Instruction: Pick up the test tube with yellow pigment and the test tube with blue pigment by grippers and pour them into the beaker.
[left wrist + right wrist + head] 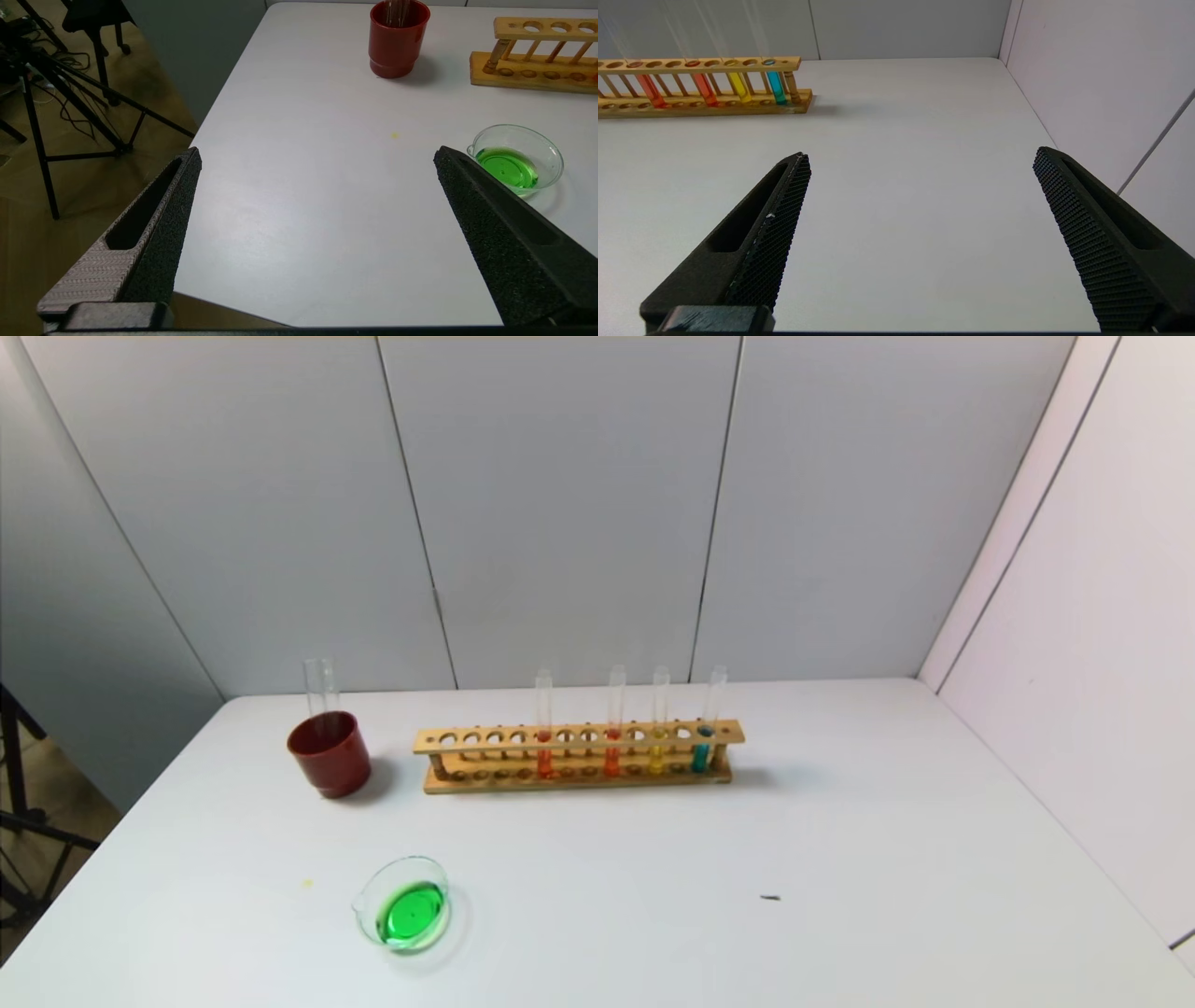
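The test tube with yellow pigment (pixel 657 747) and the test tube with blue pigment (pixel 702 747) stand upright at the right end of a wooden rack (pixel 579 756); both also show in the right wrist view, yellow (pixel 739 87) and blue (pixel 776 88). The beaker (pixel 407 903) sits at the front left and holds green liquid; it also shows in the left wrist view (pixel 516 158). My left gripper (pixel 317 158) is open and empty above the table's front left. My right gripper (pixel 922 156) is open and empty above the table's front right. Neither gripper shows in the head view.
Two tubes with orange-red liquid (pixel 544 756) stand left of the yellow one in the rack. A dark red cup (pixel 329 754) with empty clear tubes stands left of the rack. Walls close the back and right (pixel 1074 616). A tripod (pixel 70 116) stands beyond the table's left edge.
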Motion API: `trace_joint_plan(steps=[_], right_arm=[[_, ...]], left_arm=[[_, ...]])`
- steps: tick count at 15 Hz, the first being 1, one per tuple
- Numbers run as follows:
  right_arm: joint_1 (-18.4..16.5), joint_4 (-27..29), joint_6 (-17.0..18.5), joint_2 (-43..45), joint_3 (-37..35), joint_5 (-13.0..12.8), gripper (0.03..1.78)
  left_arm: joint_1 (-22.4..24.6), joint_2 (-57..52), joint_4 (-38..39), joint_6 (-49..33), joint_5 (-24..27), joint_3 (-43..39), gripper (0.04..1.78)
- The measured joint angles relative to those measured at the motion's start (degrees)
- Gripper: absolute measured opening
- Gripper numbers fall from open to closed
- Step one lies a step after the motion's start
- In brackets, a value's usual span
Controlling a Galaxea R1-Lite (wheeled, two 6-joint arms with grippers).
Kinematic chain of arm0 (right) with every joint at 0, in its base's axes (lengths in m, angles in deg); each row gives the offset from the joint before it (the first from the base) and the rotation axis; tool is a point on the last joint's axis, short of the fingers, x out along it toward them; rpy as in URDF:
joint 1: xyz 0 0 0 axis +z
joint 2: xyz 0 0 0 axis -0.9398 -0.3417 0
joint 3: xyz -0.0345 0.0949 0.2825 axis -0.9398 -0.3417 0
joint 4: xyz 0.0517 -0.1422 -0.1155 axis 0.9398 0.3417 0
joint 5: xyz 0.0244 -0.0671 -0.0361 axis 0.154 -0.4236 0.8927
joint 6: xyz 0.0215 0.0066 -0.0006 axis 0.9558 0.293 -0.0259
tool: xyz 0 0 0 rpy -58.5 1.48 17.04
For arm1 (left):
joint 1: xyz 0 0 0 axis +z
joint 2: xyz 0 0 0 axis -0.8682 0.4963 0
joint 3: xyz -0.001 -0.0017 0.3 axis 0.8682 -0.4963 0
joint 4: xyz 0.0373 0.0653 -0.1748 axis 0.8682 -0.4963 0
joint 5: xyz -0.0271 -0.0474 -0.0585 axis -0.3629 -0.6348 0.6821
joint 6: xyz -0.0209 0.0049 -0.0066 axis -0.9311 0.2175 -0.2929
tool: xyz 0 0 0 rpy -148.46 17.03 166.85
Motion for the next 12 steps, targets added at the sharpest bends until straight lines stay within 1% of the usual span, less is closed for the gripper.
trace_joint_plan(steps=[3,5,7,9,10,12], right_arm=[[0.02,-0.02,0.00,0.00,0.00,0.02,1.74],[0.06,0.00,0.00,0.00,0.00,0.00,1.74],[0.02,-0.02,0.00,0.00,0.00,0.00,1.74],[0.02,-0.02,0.00,0.00,0.00,-0.02,1.74],[0.02,0.00,0.00,0.00,0.00,0.02,1.74],[0.02,-0.02,0.00,0.00,0.00,-0.02,1.74]], left_arm=[[-3.94,-0.46,-3.06,2.13,-0.55,2.55,1.75],[-4.27,-2.68,-5.57,2.33,-0.22,1.91,1.75],[-3.96,-5.63,-7.63,3.06,0.50,-0.66,1.75],[-3.79,-8.77,-3.84,4.94,2.71,-5.84,1.75],[-3.77,-10.17,0.11,5.74,4.85,-8.59,1.75],[-3.66,-12.57,9.62,6.12,11.08,-14.14,1.75]])
